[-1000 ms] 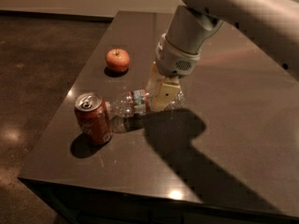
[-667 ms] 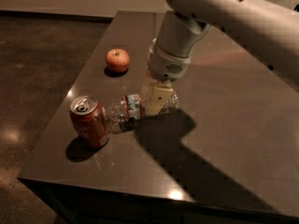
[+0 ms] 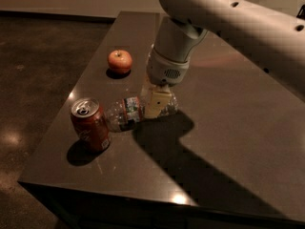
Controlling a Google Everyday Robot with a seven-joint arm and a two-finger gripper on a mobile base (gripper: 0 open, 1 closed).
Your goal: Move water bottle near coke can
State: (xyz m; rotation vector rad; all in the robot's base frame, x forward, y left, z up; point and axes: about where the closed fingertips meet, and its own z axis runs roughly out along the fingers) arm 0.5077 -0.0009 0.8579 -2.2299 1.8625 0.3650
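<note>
water bottle lying beside coke can | gripper pointing down over it | fingers releasing bottle's base

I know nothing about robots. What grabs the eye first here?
A big white arm reaches down over the dark table, its gripper opening around a water bottle lying on its side. Its narrow end lies right beside a red coke can standing at the left; an apple sits farther back.

Red apple on dark table, beyond the jaws
</note>
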